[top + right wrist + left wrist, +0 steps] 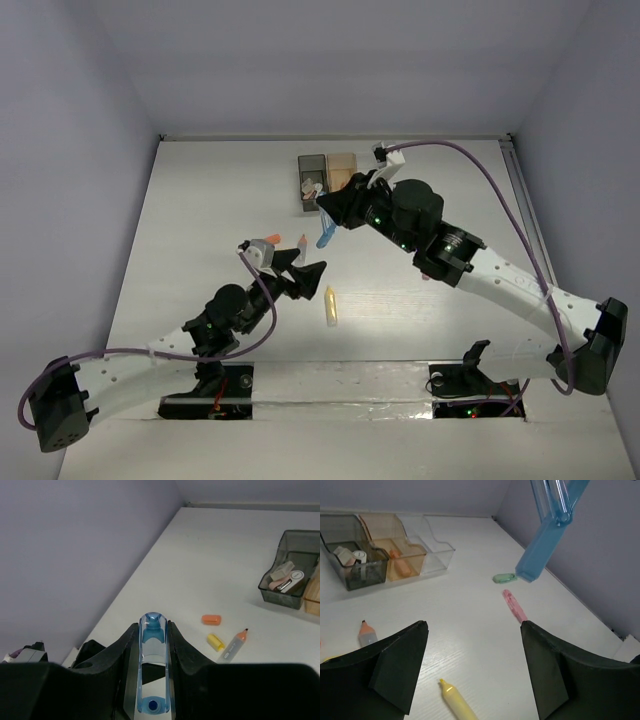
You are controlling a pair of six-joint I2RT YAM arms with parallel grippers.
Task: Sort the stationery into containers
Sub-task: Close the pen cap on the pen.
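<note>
My right gripper [327,212] [153,630] is shut on a blue and clear tool and holds it in the air just in front of the bins. The tool also hangs at the top of the left wrist view [543,542]. The dark grey bin [330,532] holds several small items. The orange bin [380,522] holds orange items, and the clear bin [440,542] looks empty. My left gripper [306,266] [475,670] is open and empty above a yellow marker [330,306] [456,701].
On the table lie a pink marker [514,606], a mint green item [504,578], an orange-tipped grey marker [366,634] [234,645], an orange eraser [211,619] and a yellow eraser [216,641]. Grey walls enclose the table.
</note>
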